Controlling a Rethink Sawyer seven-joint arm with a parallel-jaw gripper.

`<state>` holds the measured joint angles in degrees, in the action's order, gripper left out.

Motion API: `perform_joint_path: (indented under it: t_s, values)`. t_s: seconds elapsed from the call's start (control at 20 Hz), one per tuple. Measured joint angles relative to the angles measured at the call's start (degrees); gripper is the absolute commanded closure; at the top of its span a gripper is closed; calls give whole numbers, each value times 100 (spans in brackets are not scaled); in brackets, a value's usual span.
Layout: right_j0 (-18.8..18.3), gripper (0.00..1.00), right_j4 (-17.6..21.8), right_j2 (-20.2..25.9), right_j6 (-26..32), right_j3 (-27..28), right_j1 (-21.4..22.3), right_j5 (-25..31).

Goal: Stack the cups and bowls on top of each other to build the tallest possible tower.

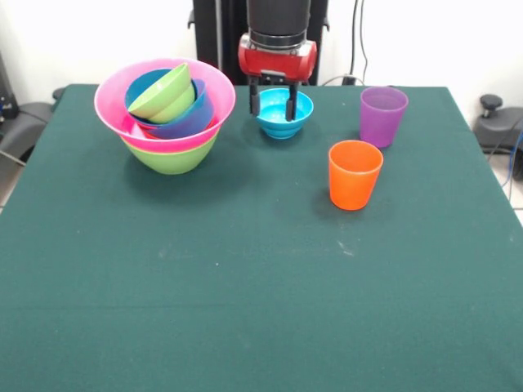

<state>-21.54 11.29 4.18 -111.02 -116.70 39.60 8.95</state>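
Gripper (274,100) parted, fingers over the cyan bowl (285,113). Left of that bowl: the tower (167,114). Right: purple cup (382,115); orange cup (355,174) nearer.

You have a single front view, set across the table (245,310) from the robot and raised, looking down and back at the pedestal (219,33). It stands far enough off to take in nearly the whole tabletop.
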Motion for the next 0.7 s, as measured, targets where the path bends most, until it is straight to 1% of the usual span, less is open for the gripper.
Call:
perform_joint_path:
  t_s: [0.25, 0.4, 0.65, 0.7]
  values:
    - [82, 0, -1, -96, 0, -112, -6, -164]
    - [192, 0, -1, -162, -1, -218, 22, -191]
    - [504, 0, -5, -317, -31, -434, 171, -191]
    - [517, 0, -5, -322, -32, -441, 178, -191]
